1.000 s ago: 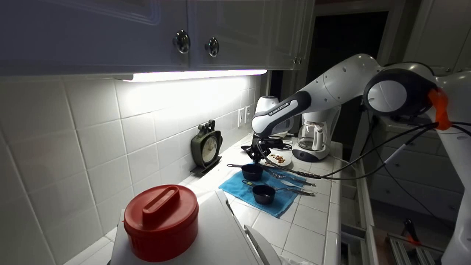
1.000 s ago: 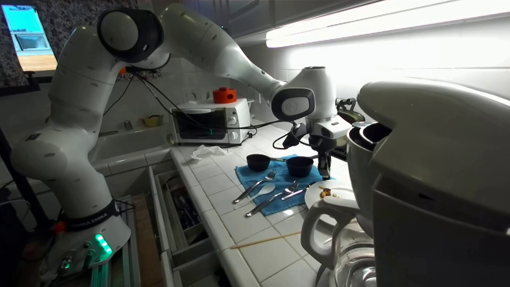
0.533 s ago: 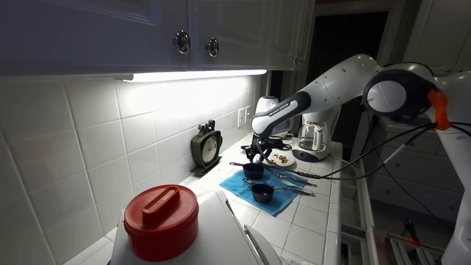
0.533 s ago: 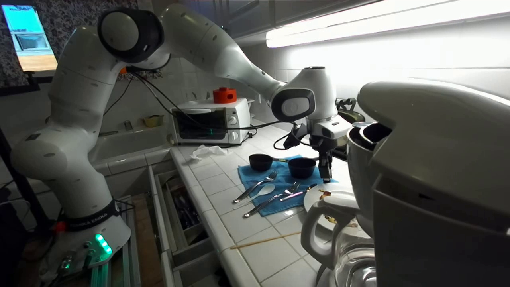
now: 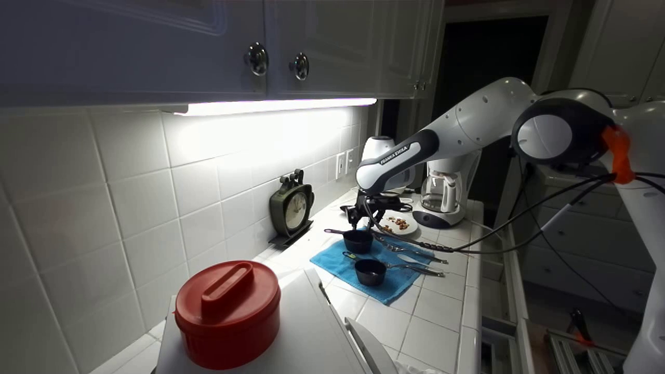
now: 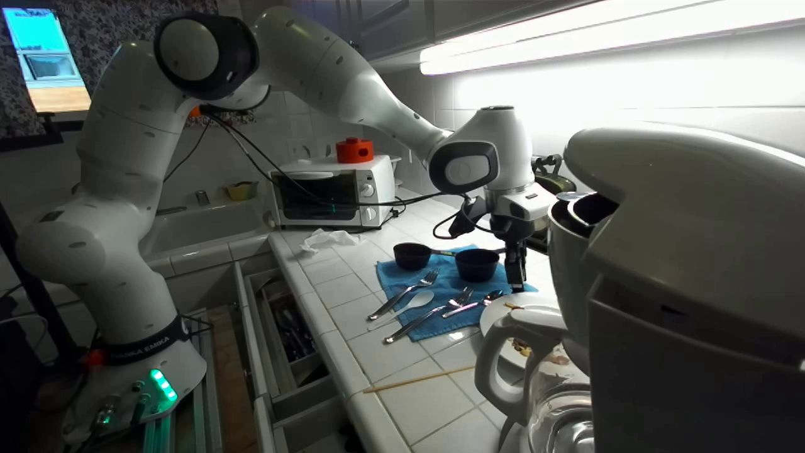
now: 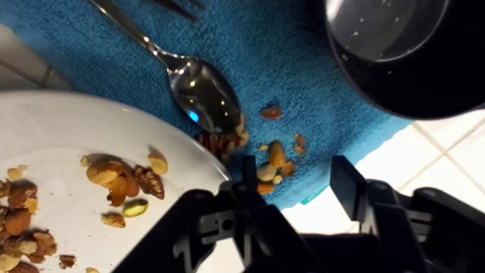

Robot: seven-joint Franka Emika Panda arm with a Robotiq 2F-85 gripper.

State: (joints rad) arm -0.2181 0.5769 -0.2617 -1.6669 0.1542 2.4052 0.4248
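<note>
Blue cloth (image 7: pixel 265 57) lies spread, probably to protect the worktop (image 5: pixel 436 322); loose nuts (image 7: pixel 277 154) rest on it beside the plate (image 7: pixel 113 125), near the end effector (image 7: pixel 293 176), whose parted fingers grip nothing.

I get washed-out wall tiles (image 5: pixel 275 137) from the tube light (image 5: pixel 280 107) above the gripper (image 7: pixel 293 170) in both exterior views; in my wrist view, glints dot the spoon (image 7: pixel 202 93) near it.

- In an exterior view, you could read "FRANKA EMIKA" on the arm link (image 5: pixel 395 155).
- You read "FRANKA EMIKA" on the base band (image 6: pixel 143 350) too.
- You found the dial (image 5: pixel 297 211) illegible.
</note>
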